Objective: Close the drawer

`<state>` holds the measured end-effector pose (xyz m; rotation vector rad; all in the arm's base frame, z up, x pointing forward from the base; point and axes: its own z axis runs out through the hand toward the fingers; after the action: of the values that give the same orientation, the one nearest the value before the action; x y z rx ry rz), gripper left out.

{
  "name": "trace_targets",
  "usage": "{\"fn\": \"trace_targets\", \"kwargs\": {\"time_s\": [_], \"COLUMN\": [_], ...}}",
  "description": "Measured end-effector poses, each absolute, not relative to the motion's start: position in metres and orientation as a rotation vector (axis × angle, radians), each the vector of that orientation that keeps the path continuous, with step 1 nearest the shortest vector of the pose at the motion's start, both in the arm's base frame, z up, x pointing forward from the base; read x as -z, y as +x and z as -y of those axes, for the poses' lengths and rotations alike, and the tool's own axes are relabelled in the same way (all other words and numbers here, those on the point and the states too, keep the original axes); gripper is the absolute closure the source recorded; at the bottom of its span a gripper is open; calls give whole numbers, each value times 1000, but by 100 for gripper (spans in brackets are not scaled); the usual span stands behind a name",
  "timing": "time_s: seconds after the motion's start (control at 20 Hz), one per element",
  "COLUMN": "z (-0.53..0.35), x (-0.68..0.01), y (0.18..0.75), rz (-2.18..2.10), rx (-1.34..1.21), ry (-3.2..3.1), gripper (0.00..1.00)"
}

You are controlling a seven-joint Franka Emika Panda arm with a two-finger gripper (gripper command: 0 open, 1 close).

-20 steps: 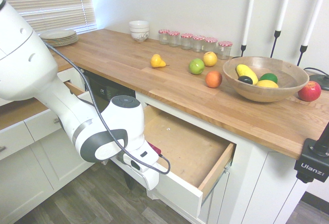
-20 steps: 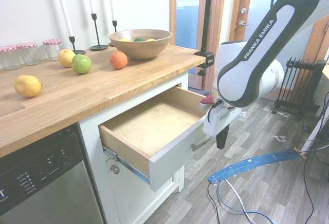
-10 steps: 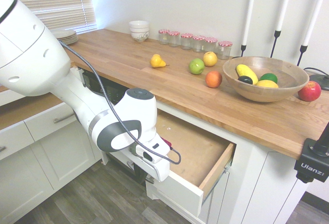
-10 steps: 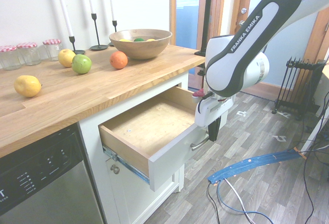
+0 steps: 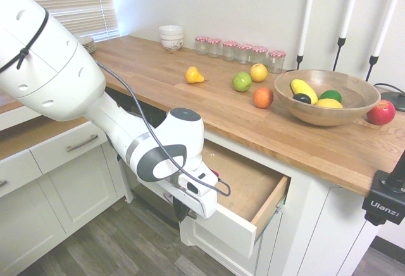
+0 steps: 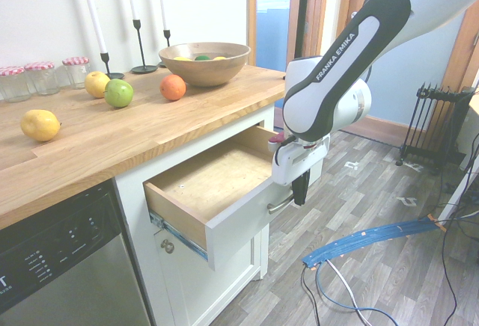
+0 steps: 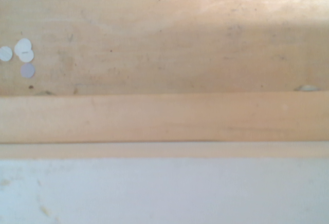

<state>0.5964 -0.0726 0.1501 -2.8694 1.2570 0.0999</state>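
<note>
The drawer (image 5: pixel 248 190) stands partly pulled out under the wooden countertop, its bare-wood bottom (image 6: pixel 213 180) empty. Its white front panel (image 6: pixel 239 220) carries a curved silver handle (image 6: pixel 278 205). My gripper (image 6: pixel 299 189) is shut with nothing in it, its dark fingers pointing down and pressed against the outside of the front panel beside the handle. In the first exterior view the gripper (image 5: pixel 180 210) hangs under the white wrist near the front panel's middle. The wrist view looks down into the drawer's wood bottom (image 7: pixel 164 34) and onto the white top edge of the front (image 7: pixel 164 193).
On the countertop (image 5: pixel 158 73) lie loose fruit, a wooden bowl (image 5: pixel 326 99) of fruit, several red-lidded jars (image 5: pixel 240 49), stacked white bowls and tall candle holders. A dishwasher (image 6: pixel 60 259) sits left of the drawer. Wood-look floor (image 6: pixel 359 214) lies open in front.
The arm has swung toward the cabinet and met the front panel. The drawer has slid partway in and sticks out less than a second ago.
</note>
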Motion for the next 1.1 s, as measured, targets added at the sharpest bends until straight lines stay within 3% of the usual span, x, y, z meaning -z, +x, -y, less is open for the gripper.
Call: {"fn": "trace_targets", "kwargs": {"time_s": [1.1], "z": [71], "x": [-143], "y": [669], "rz": [-1245], "rx": [-130], "ry": [-2886], "gripper": [100]}}
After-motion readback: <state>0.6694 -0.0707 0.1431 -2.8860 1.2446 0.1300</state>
